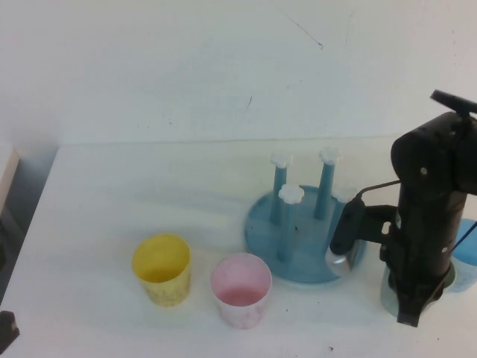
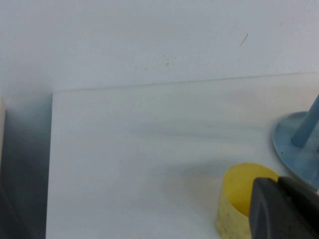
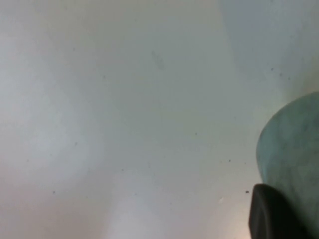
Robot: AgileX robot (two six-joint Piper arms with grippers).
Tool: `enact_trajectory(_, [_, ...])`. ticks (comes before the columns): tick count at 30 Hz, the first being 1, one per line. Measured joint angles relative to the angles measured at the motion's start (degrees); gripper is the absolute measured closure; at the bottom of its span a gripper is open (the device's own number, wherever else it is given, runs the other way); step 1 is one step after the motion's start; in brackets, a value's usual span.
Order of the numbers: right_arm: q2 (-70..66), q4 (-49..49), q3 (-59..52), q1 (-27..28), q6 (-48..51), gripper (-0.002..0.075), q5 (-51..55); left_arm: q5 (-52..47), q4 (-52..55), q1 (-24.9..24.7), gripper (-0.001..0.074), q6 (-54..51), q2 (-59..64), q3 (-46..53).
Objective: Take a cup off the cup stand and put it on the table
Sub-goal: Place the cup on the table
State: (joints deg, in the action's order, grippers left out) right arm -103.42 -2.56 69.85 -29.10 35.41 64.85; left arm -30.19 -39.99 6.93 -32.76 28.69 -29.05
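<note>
Gripping cup (image 1: 389, 287) by rim, right gripper (image 1: 414, 309) low over table (image 1: 112, 201), right of cup stand (image 1: 298, 250); light, stiff, slick plastic.

Left wrist: left gripper (image 2: 284, 209), fingers unclear, beside yellow cup (image 2: 237, 199).

Right wrist: mint wall; blue cup (image 1: 466, 265) crowds nearby.

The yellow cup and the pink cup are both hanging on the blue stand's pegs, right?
No. The high view shows the yellow cup and the pink cup standing on the table, beside the cup stand; its visible pegs are bare.
</note>
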Motion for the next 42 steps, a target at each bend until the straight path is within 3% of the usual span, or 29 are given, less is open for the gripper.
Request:
enact_trajectory(10, [-4.5,-0.4,0.5,-0.1,-1.6,0.0679,-1.7,1.0,0.0,0.0,0.0736,0.0,-0.5,0.6])
enact_trajectory(17, [-4.5,3.6,0.5,-0.1,-1.7,0.0437,-1.0,1.2,0.2,0.0,0.0736,0.0,-0.5,0.6])
enact_trajectory(22, [-0.4,5.2,0.5,0.2,-2.5,0.0393,0.0,1.2,0.2,0.0,0.0736,0.0,-0.5,0.6])
enact_trajectory(32, [20.5,7.5,-1.1,0.5,-3.0,0.0391,-1.0,0.9,0.2,0.0,0.0736,0.6,-0.7,0.6])
enact_trajectory(37, [36.1,12.8,-9.8,0.5,-2.6,0.0459,-14.5,1.8,0.2,0.0,0.0736,2.1,-4.6,2.7])
enact_trajectory(42, [51.2,25.0,-24.5,0.5,6.5,0.0575,-30.3,4.8,0.2,0.0,0.0736,3.6,-10.2,6.8])
